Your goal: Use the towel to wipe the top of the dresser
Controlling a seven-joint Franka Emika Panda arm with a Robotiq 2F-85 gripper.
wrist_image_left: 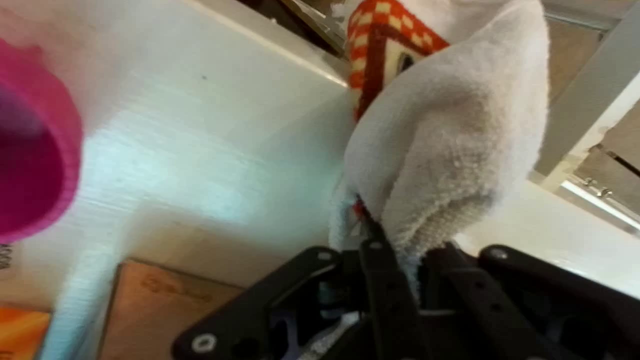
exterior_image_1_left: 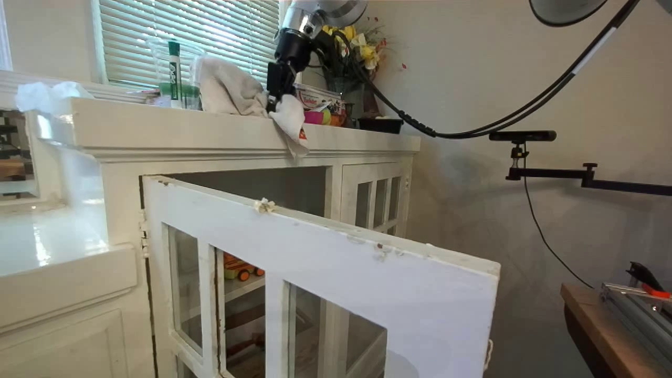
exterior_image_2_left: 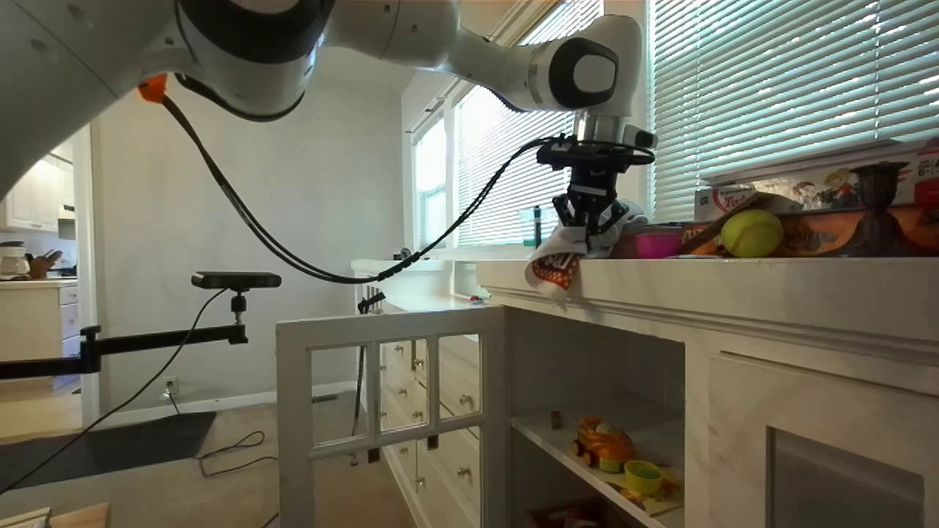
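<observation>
The towel is pale with a red checked print. In both exterior views it (exterior_image_1_left: 227, 86) (exterior_image_2_left: 557, 257) lies bunched on the top of the white dresser (exterior_image_1_left: 173, 126) (exterior_image_2_left: 733, 290), with one corner hanging over the front edge. My gripper (exterior_image_1_left: 274, 101) (exterior_image_2_left: 590, 229) points down at the dresser top and is shut on the towel. In the wrist view the towel (wrist_image_left: 450, 130) comes up between the fingers of the gripper (wrist_image_left: 407, 250), and part hangs past the edge of the dresser top (wrist_image_left: 210, 120). The fingertips are partly hidden by cloth.
A pink cup (exterior_image_2_left: 658, 245) (wrist_image_left: 65, 150), a tennis ball (exterior_image_2_left: 752, 233), game boxes (exterior_image_2_left: 814, 227) and a dark candlestick (exterior_image_2_left: 877, 205) stand beside the gripper. A green marker (exterior_image_1_left: 175, 73) and flowers (exterior_image_1_left: 362, 50) are also up there. The cabinet door (exterior_image_1_left: 325, 247) stands open below.
</observation>
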